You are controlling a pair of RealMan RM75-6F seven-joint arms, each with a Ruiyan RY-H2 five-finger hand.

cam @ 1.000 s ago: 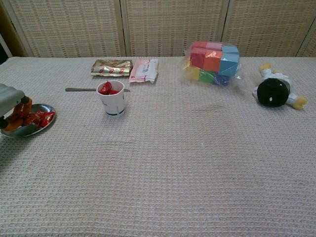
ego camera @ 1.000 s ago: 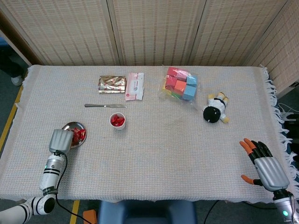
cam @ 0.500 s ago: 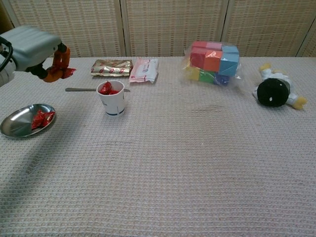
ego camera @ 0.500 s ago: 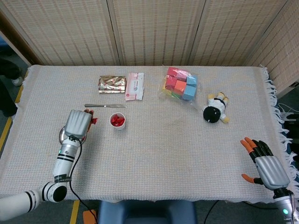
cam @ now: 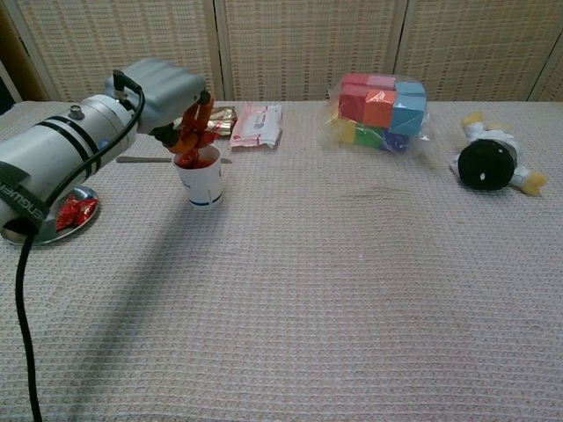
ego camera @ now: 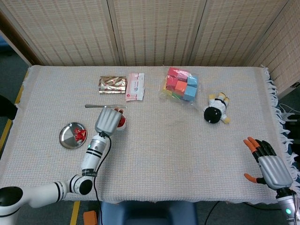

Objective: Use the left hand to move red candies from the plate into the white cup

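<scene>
— Hovering over the one white cup [cam: 203, 177], the left hand [cam: 172, 99] pinches a red candy [cam: 186, 143]?
— Yes. Two candies lie on the plate [ego camera: 67, 136] left of the cup; the right hand [ego camera: 269, 168], far right, is spread.

On the table sit one plate [ego camera: 68, 137], one white cup [cam: 204, 184], one knife [ego camera: 93, 106], two packets [ego camera: 112, 85], one bag of blocks [ego camera: 180, 85] and one plush toy [ego camera: 215, 110].

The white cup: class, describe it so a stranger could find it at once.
On the table, look left of centre, below the knife. The white cup stands there under the left hand, right of the metal plate. It alone stands upright, with a dark band near its base.
</scene>
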